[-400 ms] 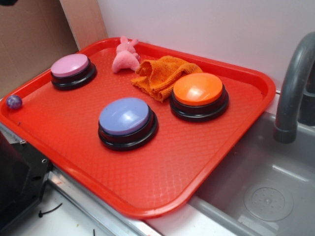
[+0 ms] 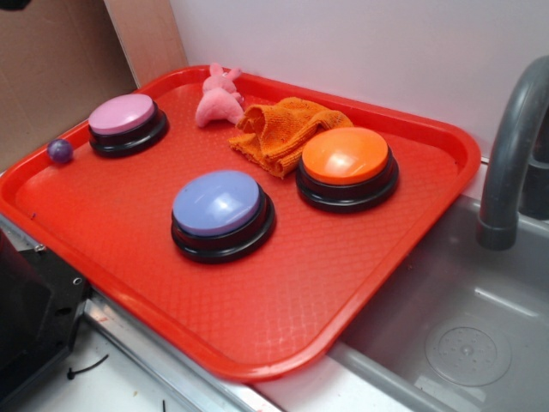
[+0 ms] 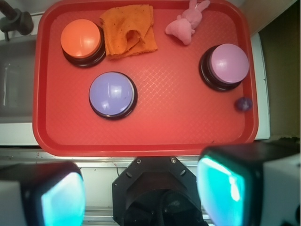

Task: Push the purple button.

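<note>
hovering high above the near edge of the red tray (image 3: 146, 141), the gripper (image 3: 141, 188) has not begun its approach; its fingers (image 3: 221, 186) stand wide apart and hold nothing. the purple button (image 2: 216, 202) sits near the middle of the tray, toward its near side, with the orange button (image 2: 346, 155) to its far right and the smaller pink button (image 2: 123, 113) to its far left, all well apart. the next move, as i judge it, calls for travelling out over the lavender dome and descending squarely onto its top. no brand, label or writing is legible anywhere.
</note>
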`<state>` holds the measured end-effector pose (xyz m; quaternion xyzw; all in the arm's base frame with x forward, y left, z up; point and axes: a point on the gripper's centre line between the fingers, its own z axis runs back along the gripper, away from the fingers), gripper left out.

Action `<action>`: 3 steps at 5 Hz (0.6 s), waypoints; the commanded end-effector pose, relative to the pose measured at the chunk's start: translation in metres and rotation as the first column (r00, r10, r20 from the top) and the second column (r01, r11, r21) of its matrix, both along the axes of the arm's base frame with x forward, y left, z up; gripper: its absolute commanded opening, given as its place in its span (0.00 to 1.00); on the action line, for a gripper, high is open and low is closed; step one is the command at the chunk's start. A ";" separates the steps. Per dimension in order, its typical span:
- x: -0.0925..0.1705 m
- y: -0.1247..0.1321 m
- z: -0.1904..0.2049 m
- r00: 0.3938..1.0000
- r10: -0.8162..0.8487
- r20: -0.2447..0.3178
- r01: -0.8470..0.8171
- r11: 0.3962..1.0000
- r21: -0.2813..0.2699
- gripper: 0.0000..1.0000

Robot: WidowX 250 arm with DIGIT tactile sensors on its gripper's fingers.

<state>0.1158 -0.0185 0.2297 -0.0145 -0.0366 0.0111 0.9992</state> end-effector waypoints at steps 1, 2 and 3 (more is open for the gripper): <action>0.058 -0.082 -0.054 0.923 -0.382 0.055 0.378 0.924 0.063 1.00; 0.068 -0.104 -0.087 0.863 -0.504 0.028 0.498 0.859 0.121 1.00; 0.066 -0.087 -0.113 0.859 -0.512 0.012 0.507 0.853 0.120 1.00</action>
